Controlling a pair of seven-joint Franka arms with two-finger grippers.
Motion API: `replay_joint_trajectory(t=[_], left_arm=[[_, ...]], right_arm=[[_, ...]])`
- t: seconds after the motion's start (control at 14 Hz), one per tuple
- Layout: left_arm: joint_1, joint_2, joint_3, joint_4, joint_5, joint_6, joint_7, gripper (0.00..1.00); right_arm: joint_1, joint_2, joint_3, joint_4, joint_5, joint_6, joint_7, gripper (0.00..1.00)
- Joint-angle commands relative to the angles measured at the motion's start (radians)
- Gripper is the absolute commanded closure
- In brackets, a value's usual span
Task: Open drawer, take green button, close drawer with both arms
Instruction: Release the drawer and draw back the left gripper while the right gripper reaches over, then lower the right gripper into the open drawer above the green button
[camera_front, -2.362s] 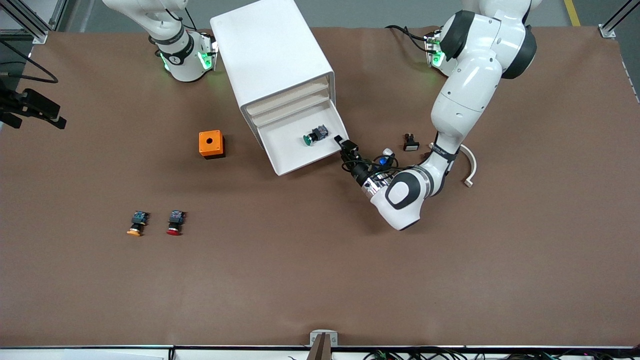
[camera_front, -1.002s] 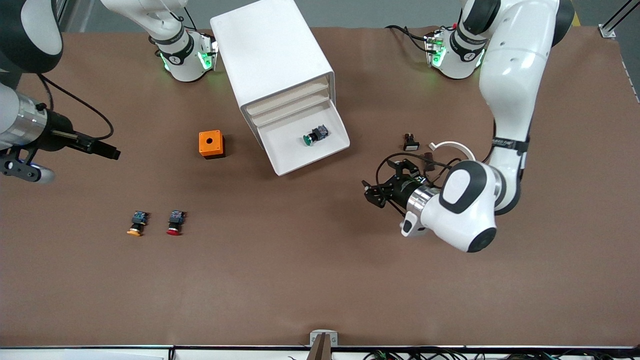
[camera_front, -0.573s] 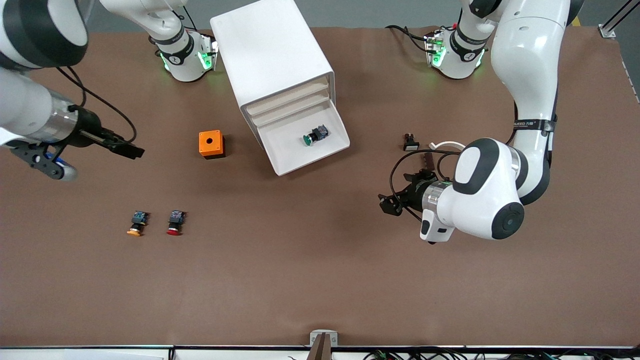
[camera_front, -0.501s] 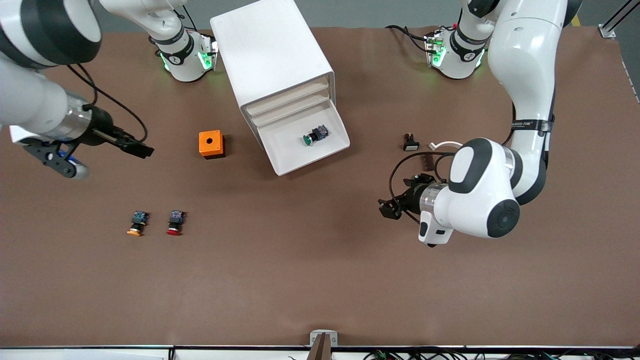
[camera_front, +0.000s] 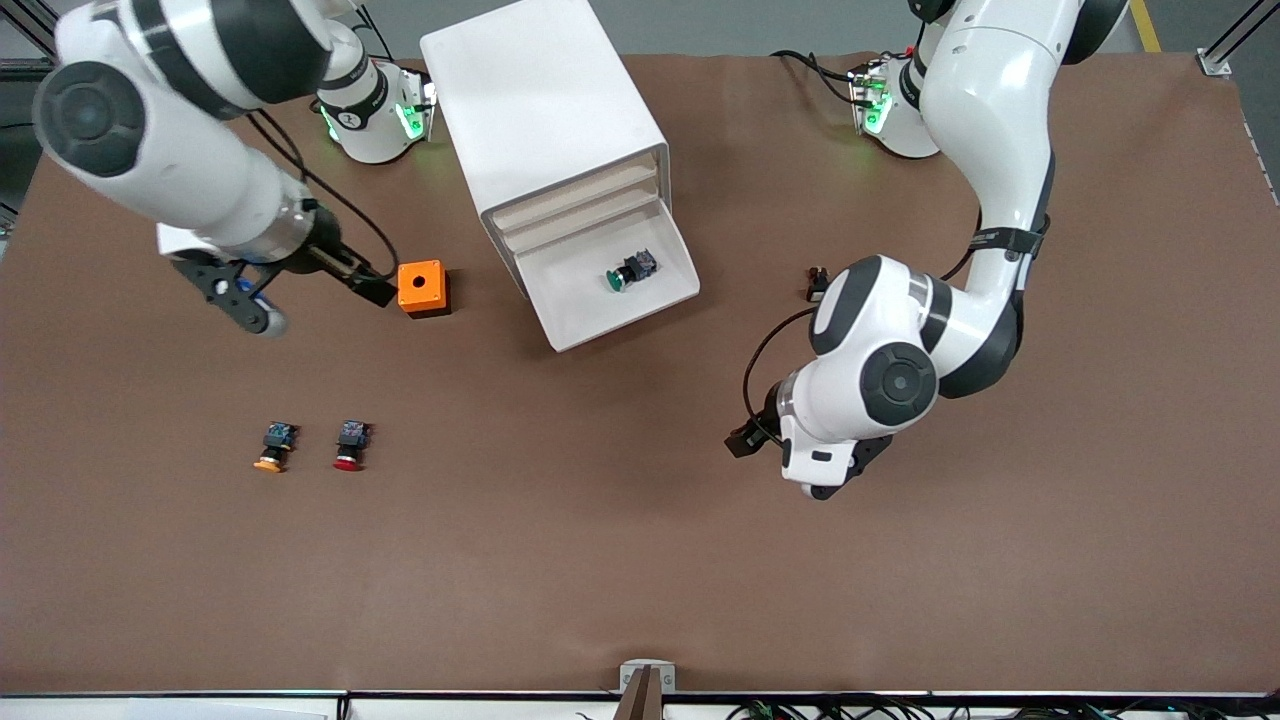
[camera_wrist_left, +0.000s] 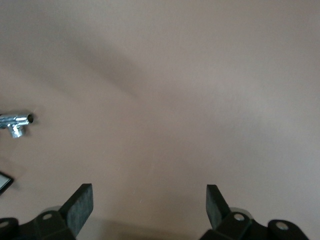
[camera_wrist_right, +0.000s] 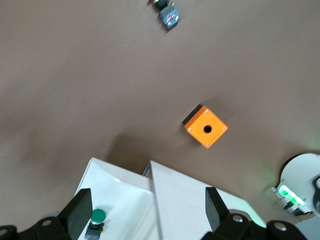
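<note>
The button (camera_front: 629, 271) lies in the open drawer (camera_front: 640, 305), pulled out of the cabinet (camera_front: 540, 110) near the desk's (camera_front: 640, 560) edge by the bases. The right end effector (camera_front: 372, 290), fingers spread and empty, hangs just beside the orange box (camera_front: 421, 288). The left end effector (camera_front: 742, 441), also spread and empty, hangs over bare desk toward the left arm's end.

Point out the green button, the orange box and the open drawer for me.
green button (camera_front: 612, 282), front view, on its green cap.
orange box (camera_front: 421, 285), front view, on its top face.
open drawer (camera_front: 580, 305), front view, on its bare white floor.
</note>
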Motion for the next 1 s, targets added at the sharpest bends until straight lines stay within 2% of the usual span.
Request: replay_joint_trajectory(t=[0.0, 0.29, 0.5, 0.93], left_arm=[[-0.002, 0.013, 0.002, -0.015, 0.034, 0.066, -0.036, 0.01], [-0.016, 0.021, 0.004, -0.053, 0.051, 0.136, -0.083, 0.01], [-0.018, 0.025, 0.004, -0.056, 0.077, 0.162, -0.097, 0.01], [-0.024, 0.03, 0.002, -0.085, 0.1, 0.178, -0.157, 0.01]], right_arm=[[0.077, -0.017, -0.01, -0.053, 0.015, 0.061, 0.115, 0.0], [0.165, -0.004, -0.012, -0.075, 0.013, 0.122, 0.244, 0.0], [0.235, -0.003, -0.012, -0.133, 0.006, 0.217, 0.362, 0.0], [0.363, 0.075, -0.012, -0.147, -0.042, 0.32, 0.536, 0.0]])
